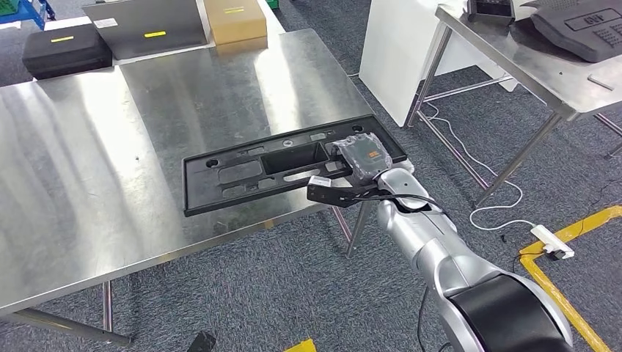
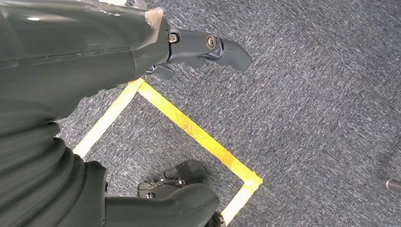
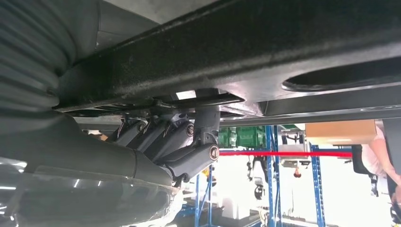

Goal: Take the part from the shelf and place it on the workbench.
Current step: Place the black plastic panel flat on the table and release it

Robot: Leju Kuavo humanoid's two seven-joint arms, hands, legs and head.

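The long black plastic panel [image 1: 290, 163] lies on the steel worktop [image 1: 110, 161], its 3 o'clock end overhanging the edge. The right hand [image 1: 359, 163] grips that end. It looks stiff and light; holding one end invites sagging.

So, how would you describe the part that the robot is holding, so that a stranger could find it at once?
Look at the large steel workbench in the middle of the head view. Along its near right edge lies a long, flat black plastic panel with rectangular cut-outs, its right end gripped by the robot's right hand. Unlike the cases and the cardboard box at the far edge, it is thin, wide and full of openings.
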